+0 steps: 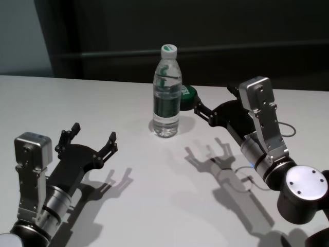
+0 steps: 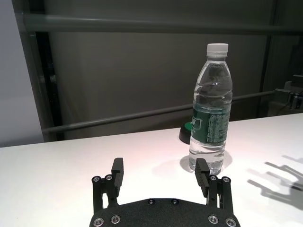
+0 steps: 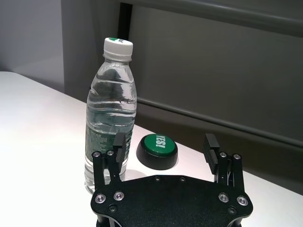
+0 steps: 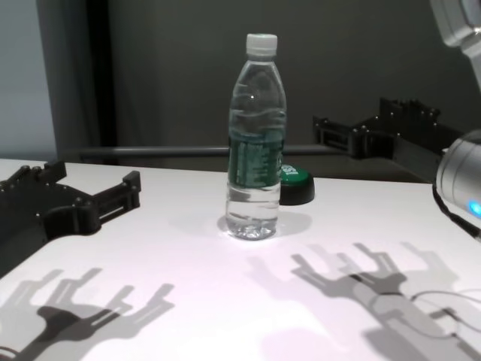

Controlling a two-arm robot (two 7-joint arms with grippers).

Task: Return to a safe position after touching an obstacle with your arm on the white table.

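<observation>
The obstacle, a tall clear water bottle (image 1: 167,98) with a white cap and dark green label, stands upright near the middle of the white table (image 1: 154,200). It also shows in the left wrist view (image 2: 210,113), the right wrist view (image 3: 110,118) and the chest view (image 4: 257,143). My right gripper (image 1: 215,99) is open and empty above the table, to the right of the bottle and apart from it. My left gripper (image 1: 94,132) is open and empty, low over the table at the front left, well clear of the bottle.
A low black button with a green top (image 1: 187,95) sits just behind and to the right of the bottle, close to my right gripper's fingertips. A thin cable (image 1: 288,128) loops by the right arm. A dark wall stands behind the table's far edge.
</observation>
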